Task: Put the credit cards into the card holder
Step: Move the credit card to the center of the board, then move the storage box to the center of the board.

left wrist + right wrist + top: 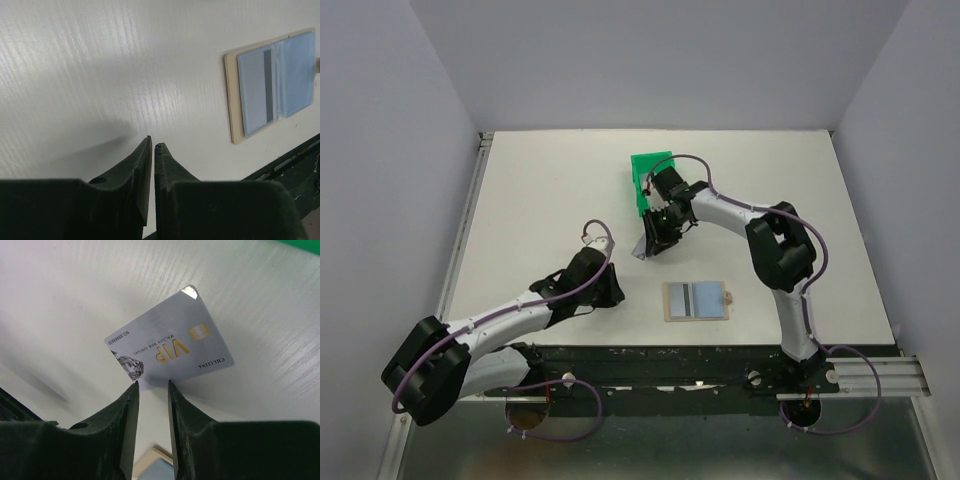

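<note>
The right gripper (152,384) was low over a silver-grey credit card (170,347) on the table, the fingers parted and not holding it and the printed face turned toward the wrist camera. In the overhead view that gripper (655,238) hung over the middle of the table (540,200), with the card (641,250) lying on the table at its fingertips, just in front of the green bin (645,180), which stood toward the far edge.

The left gripper (153,141) had its fingers drawn almost together, only a thin slit between the tips and nothing in it. It (612,288) sat low over the table, left of centre and toward the near edge.

The card holder (697,301) lay open and flat by the near edge, right of centre, apart from both grippers. One of its pale blue pockets held a card with a dark stripe (257,90).
</note>
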`<action>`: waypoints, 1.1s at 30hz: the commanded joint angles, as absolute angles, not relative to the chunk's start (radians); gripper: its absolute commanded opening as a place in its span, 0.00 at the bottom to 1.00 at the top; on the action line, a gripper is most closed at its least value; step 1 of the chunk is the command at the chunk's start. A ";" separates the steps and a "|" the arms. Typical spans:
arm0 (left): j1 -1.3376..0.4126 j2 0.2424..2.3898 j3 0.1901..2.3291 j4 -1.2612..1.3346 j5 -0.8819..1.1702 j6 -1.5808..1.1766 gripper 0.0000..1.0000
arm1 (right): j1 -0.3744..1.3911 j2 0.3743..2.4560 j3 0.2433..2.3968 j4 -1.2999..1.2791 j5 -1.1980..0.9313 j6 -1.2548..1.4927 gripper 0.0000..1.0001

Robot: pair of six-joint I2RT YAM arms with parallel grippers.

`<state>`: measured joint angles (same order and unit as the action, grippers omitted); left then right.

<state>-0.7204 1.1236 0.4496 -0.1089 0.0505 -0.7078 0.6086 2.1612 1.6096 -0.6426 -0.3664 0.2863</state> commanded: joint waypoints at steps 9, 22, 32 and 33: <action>-0.669 1.014 0.414 -0.140 0.008 -0.704 0.22 | 0.612 2.054 1.592 -0.571 -0.250 0.202 0.38; -0.641 0.969 0.391 -0.161 0.014 -0.698 0.22 | 0.607 2.213 1.762 -0.650 -0.193 0.250 0.39; -0.634 0.974 0.382 -0.149 0.021 -0.695 0.22 | 0.586 2.266 1.867 -0.744 -0.072 0.276 0.45; -0.632 0.976 0.382 -0.149 0.023 -0.692 0.22 | 0.581 2.267 1.874 -0.752 -0.071 0.276 0.46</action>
<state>-0.6403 0.9833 0.3901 -0.1566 0.0334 -0.7036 0.6014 2.2387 1.8221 -0.6865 -0.1501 0.2615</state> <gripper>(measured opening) 0.222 0.452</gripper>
